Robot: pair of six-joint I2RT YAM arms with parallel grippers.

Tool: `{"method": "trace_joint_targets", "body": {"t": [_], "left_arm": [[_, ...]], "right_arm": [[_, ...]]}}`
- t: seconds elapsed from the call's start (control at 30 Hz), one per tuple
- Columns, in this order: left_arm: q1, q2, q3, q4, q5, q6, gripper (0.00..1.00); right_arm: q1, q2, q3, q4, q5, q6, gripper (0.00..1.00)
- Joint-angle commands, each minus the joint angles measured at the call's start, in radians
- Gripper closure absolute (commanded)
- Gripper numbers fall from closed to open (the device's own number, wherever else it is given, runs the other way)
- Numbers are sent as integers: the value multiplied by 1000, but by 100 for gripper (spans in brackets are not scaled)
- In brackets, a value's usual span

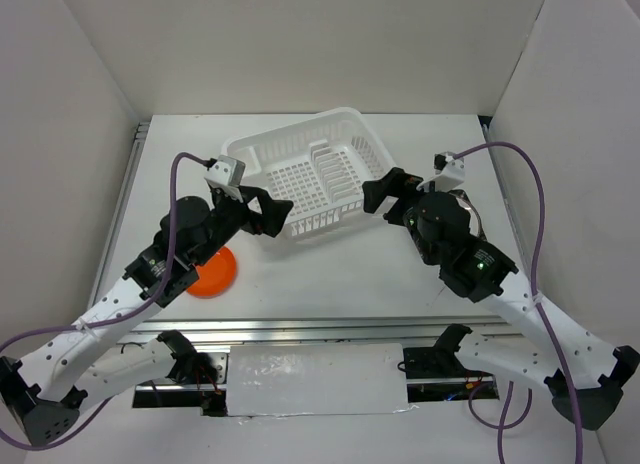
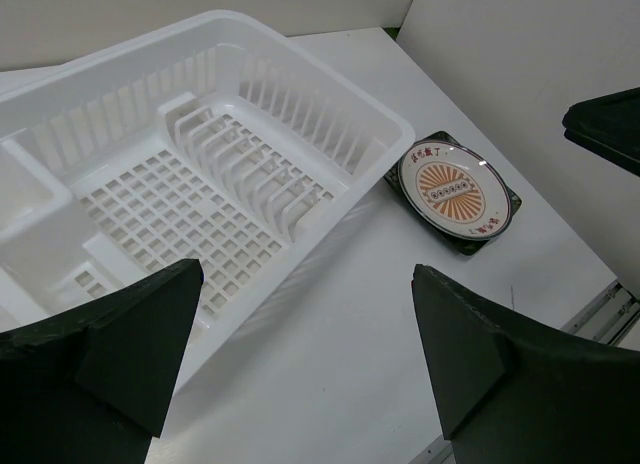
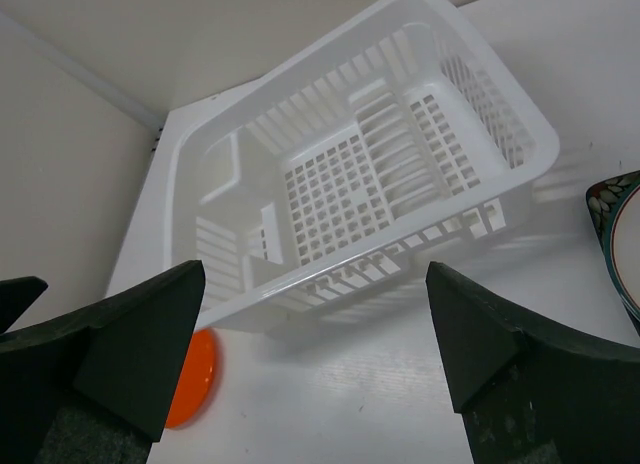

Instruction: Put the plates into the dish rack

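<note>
The white dish rack stands slanted at the back middle of the table, with nothing in it. A small orange plate lies flat in front of its left end, partly under my left arm. In the left wrist view a white sunburst plate rests on a dark square plate, right of the rack. My left gripper hovers open at the rack's near left side. My right gripper hovers open at its near right corner. Neither holds anything.
White walls close in the table on the left, back and right. A metal rail runs along the near edge. In the right wrist view the orange plate shows below the rack, and the dark plate's corner at the right edge.
</note>
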Motion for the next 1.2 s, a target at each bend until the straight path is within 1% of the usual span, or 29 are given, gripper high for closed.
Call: {"method": "trace_joint_targets", "body": {"t": [0.0,0.07,0.13,0.17,0.2,0.3,0.33,0.4,0.43,0.47,0.5,0.53,0.57,0.6,0.63,0.67,0.7,0.77,0.8,0.83,0.87,0.9,0.93,1.0,1.03,1.17], "left_arm": [[-3,-33,6,43,-9,19,1],[-3,-41,-2,44,-12,21,0],[-3,-48,-6,46,-14,19,1],[-3,-50,-8,45,-16,21,0],[-3,-52,-10,44,-17,21,1],[-3,-56,-11,37,-23,19,0],[-3,-58,-14,37,-25,17,1],[-3,-64,-22,38,-26,16,1],[-3,-68,-25,38,-28,14,0],[-3,-71,-28,40,-28,13,1],[-3,-78,-34,41,-29,10,1],[-3,-81,-37,46,-29,8,1],[-3,-84,-42,51,-29,4,1],[-3,-87,-49,54,-26,1,0],[-3,-88,-54,61,-23,-5,1],[-3,-91,-57,64,-19,-7,1],[-3,-93,-66,67,-16,-9,1],[-3,-98,-69,68,-17,-15,2],[-3,-99,-71,64,-20,-16,2],[-3,-105,-71,63,-25,-21,2],[-3,-108,-71,61,-28,-21,2],[-3,-111,-72,61,-29,-24,2],[-3,-116,-75,63,-32,-27,2],[-3,-131,-85,66,-40,-29,2],[-3,-142,-89,67,-48,-33,2],[-3,-153,-102,63,-101,-55,3]], "right_arm": [[0,-17,-9,62,39,24,0],[0,-54,-47,114,48,40,0],[2,-89,-97,165,79,115,0],[2,-124,-130,236,85,138,0],[-1,-140,-190,273,68,127,0],[2,-173,-249,346,48,59,0],[2,-175,-252,341,53,38,0],[-3,-166,-224,305,79,21,0],[-11,-146,-204,273,86,46,0],[-35,-132,-150,202,85,56,0],[-49,-115,-116,167,76,71,0],[-64,-76,-56,97,82,82,0],[-95,-60,-33,62,99,100,1],[-118,-45,-10,26,156,129,3],[-145,-34,9,-41,171,199,6],[-225,-37,3,-59,162,224,8],[-274,-49,-15,-58,75,238,13],[-392,-107,-107,-3,-49,266,15],[-514,-143,-144,43,-176,278,16],[-578,-153,-205,56,-238,300,16],[-639,-157,-227,61,-295,313,16],[-755,-157,-247,55,-346,329,16],[-812,-157,-285,51,-433,343,16],[-879,-181,-340,76,-498,378,17],[-909,-193,-398,115,-541,390,17],[-917,-221,-494,148,-547,459,17]]}}
